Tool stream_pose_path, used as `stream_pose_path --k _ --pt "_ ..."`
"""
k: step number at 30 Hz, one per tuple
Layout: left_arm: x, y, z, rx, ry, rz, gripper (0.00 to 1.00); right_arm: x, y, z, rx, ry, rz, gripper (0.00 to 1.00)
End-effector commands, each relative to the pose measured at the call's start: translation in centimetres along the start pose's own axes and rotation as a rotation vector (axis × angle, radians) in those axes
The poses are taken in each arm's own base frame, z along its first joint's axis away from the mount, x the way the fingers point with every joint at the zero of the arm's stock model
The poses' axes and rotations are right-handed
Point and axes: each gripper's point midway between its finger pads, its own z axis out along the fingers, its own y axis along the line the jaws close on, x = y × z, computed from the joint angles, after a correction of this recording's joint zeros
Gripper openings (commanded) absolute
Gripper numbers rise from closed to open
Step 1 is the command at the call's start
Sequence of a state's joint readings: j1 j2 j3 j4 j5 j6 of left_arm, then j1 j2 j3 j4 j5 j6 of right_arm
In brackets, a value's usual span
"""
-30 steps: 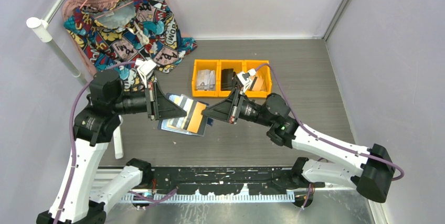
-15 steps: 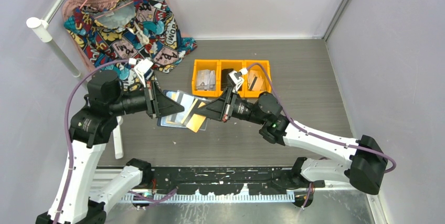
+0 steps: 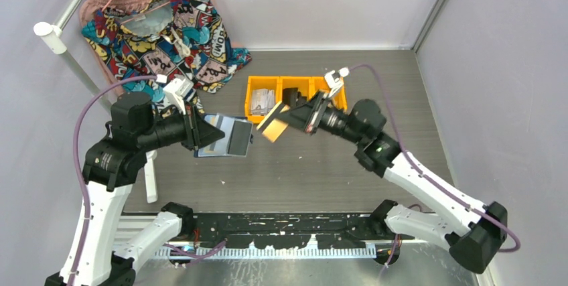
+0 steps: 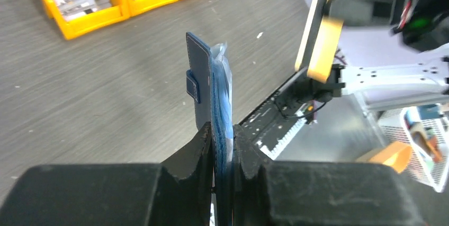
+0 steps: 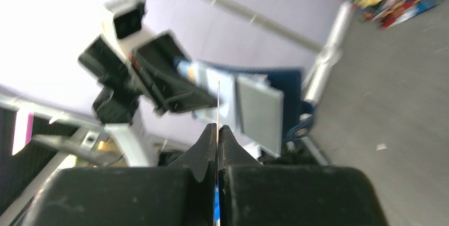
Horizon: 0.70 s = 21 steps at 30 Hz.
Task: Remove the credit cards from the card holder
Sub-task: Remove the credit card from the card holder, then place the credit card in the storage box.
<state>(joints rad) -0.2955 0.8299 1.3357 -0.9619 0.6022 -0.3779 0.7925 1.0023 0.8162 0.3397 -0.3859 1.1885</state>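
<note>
Right now the left gripper (image 3: 209,140) is clamped on the holder (image 3: 228,137), raised off the table (image 3: 375,165) and hanging open. From the left wrist view its jaws are nearly closed, pinching the holder's (image 4: 204,78) near edge, with the rest standing out unsupported. The right gripper (image 3: 287,118) is pinched tight on an orange card (image 3: 271,126), which is clear of the holder, just beside it, in the air in front of the yellow bins (image 3: 295,79). In the right wrist view that card (image 5: 217,109) shows edge-on between the closed jaws.

One card looks to be out; other cards (image 3: 238,140) sit in the pockets, a grey one foremost.

Risks, as I judge them:
- The orange card is thin and slick, gripped at one end. A quick swing could twist it or let it slide out.
- The holder is held by one edge only. A hard tug on the next card could pull it from the left jaws or fold it shut.
- Tilting the holder could let loose cards slip out on their own.
</note>
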Motion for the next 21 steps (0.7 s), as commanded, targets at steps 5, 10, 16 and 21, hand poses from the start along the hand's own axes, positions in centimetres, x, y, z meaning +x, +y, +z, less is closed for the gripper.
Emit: stream_pose_path --k 5,10,16,21 --pt "0.2 1.8 -1.2 -0.087 0.022 0.232 0.00 -11.0 -11.1 -7.2 0.651 -0.095 -0.108 0.01" --pt "1.3 0.8 -1.4 -0.019 0.076 0.256 0.00 -17.6 -18.4 -12.3 1.119 -0.114 -0.270 0.01" --pt "2.1 -1.5 -1.7 0.116 0.106 0.259 0.00 -21.5 -24.3 -13.6 1.352 -0.017 -0.362 0.01" --pt "2.4 -2.3 -2.0 0.162 0.123 0.254 0.00 -21.7 -29.2 -12.2 1.373 0.096 -0.342 0.01"
